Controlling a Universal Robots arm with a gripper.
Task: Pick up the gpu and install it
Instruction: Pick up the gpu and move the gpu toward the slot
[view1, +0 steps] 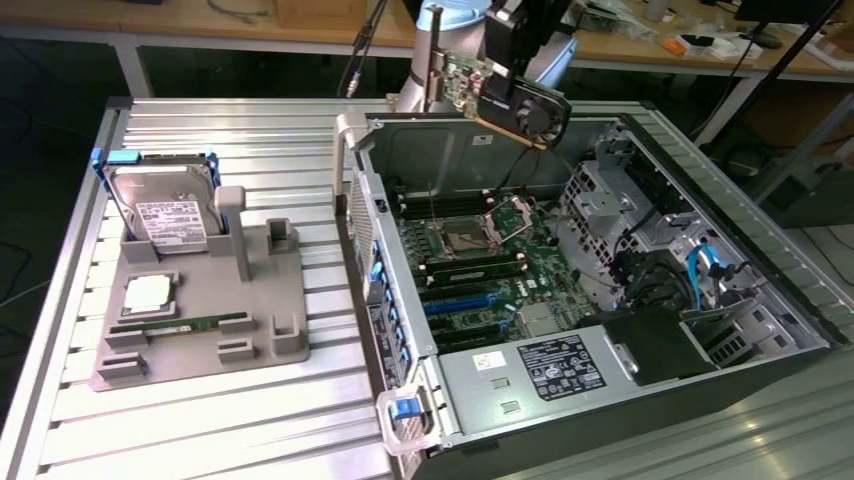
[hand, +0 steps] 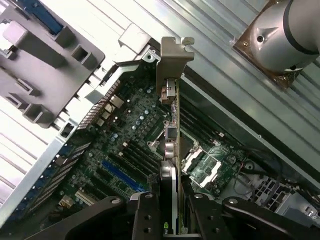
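Gripper (hand: 172, 202) clamped on gpu (view1: 518, 98); gpu held tilted in air above open case (view1: 380, 250), over motherboard (view1: 461, 265); pickup done; install left, gpu not yet seated on motherboard.

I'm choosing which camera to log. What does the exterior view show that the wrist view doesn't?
Exterior view adds: hard drive, processor chip and RAM stick in the gray holder. Both: the hand with fingers clamped on the gpu, and the gpu raised above the motherboard in the open case.
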